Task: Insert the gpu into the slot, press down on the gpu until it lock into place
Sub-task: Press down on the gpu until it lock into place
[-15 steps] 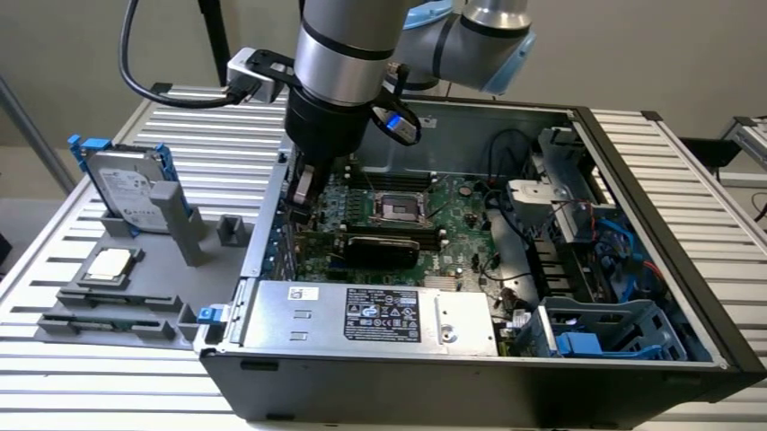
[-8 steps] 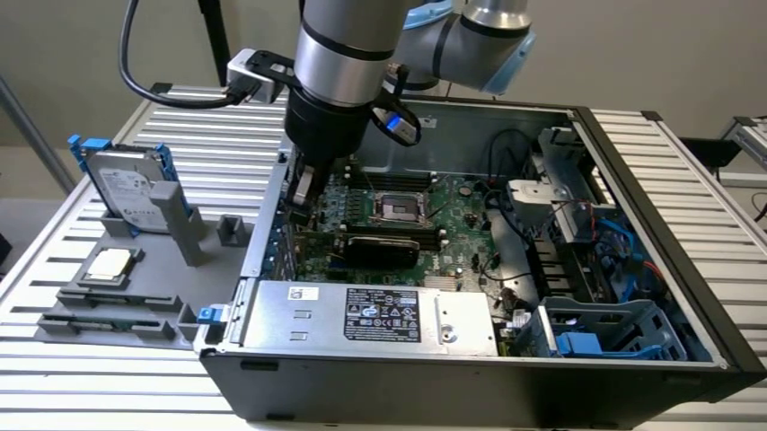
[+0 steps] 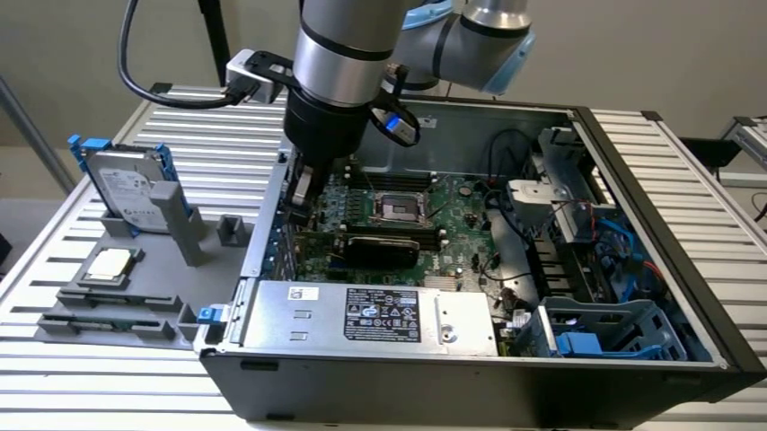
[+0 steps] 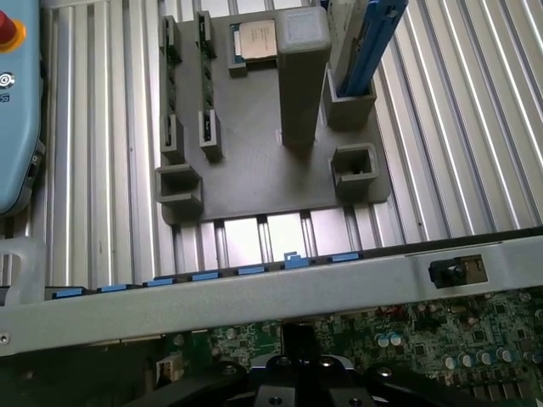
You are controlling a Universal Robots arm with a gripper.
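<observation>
The gpu (image 3: 377, 244), a black card, lies across the green motherboard (image 3: 462, 211) inside the open computer case, in front of the silver processor socket (image 3: 396, 205). The blue slot is hidden; I cannot tell whether the card sits in it. My gripper (image 3: 302, 199) reaches down into the case by the card's end at the exterior view's left, close to the case wall. In the wrist view the gripper (image 4: 298, 341) hangs over the motherboard (image 4: 424, 339) just inside the case wall (image 4: 254, 298), its fingers together with nothing between them. Whether it touches the card is not visible.
The grey power-supply box (image 3: 372, 314) sits along the case's near side, with drive cages and cables (image 3: 576, 260) at the exterior view's right. Outside the case stands a grey fixture (image 4: 254, 161) holding a processor chip (image 4: 254, 38) and a blue-railed hard drive (image 3: 126, 189). A pendant (image 4: 13, 102) lies on the table.
</observation>
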